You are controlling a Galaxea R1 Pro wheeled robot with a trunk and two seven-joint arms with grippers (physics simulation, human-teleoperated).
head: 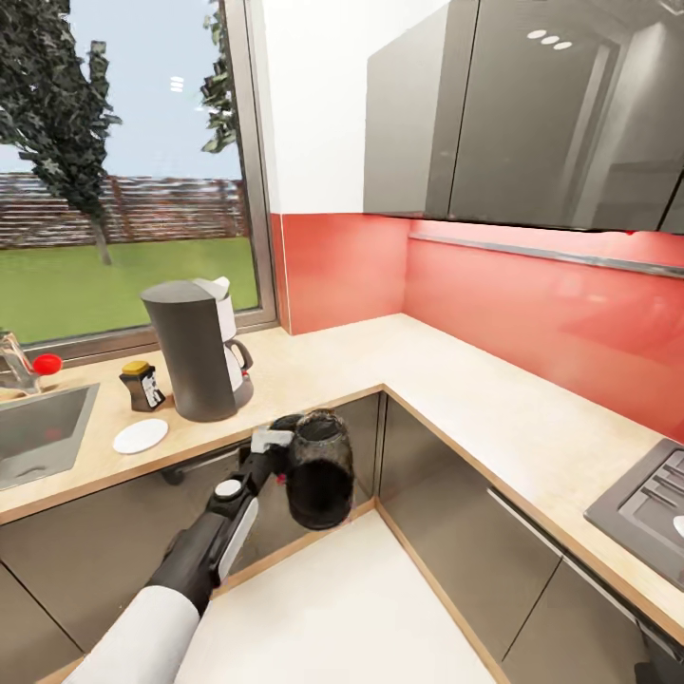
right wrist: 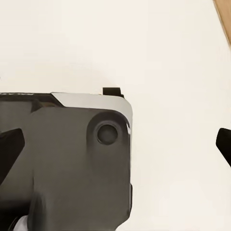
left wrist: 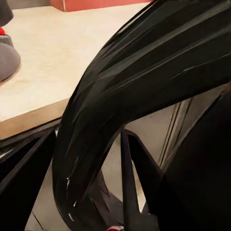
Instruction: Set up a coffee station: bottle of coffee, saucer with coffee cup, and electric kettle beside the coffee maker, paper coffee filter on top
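Observation:
The dark grey coffee maker (head: 195, 353) stands on the beige countertop (head: 380, 361) by the window. A white pointed paper coffee filter (head: 220, 284) sticks up at its top. The brown, yellow-capped bottle of coffee (head: 142, 385) and the white saucer (head: 141, 435) sit to its left. My left gripper (head: 282, 456) is shut on the loop handle (left wrist: 144, 91) of the dark electric kettle (head: 319, 467). The kettle hangs in front of the cabinet fronts, just below the counter edge. My right gripper (right wrist: 115, 144) is open over the floor. The coffee cup is out of view.
A steel sink (head: 38, 432) with a red-knobbed tap is set into the counter at far left. A grey hob (head: 646, 503) lies at the right. Wall cabinets (head: 532, 114) hang above the corner. The robot's grey base (right wrist: 62, 163) sits on the white floor (head: 342, 598).

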